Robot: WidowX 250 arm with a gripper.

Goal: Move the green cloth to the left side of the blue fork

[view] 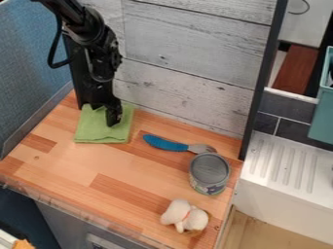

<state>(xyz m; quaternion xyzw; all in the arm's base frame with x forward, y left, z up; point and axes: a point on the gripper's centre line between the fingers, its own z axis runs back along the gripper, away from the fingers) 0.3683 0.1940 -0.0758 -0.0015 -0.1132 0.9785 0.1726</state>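
The black gripper (112,115) hangs at the upper left of the counter, over the upper part of the green cloth (101,132), and hides some of it. Whether it touches the cloth cannot be told. The cloth lies flat and roughly square near the back wall. To its right lies the blue fork (166,143), its blue handle toward the cloth and its grey head pointing right, with a strip of bare wood between handle and cloth.
A grey-topped can (209,173) stands upright just below the fork's head. A white plush toy (185,216) lies near the front right edge. Behind is a wood-plank wall (195,48); a white sink (286,168) adjoins the counter's right side.
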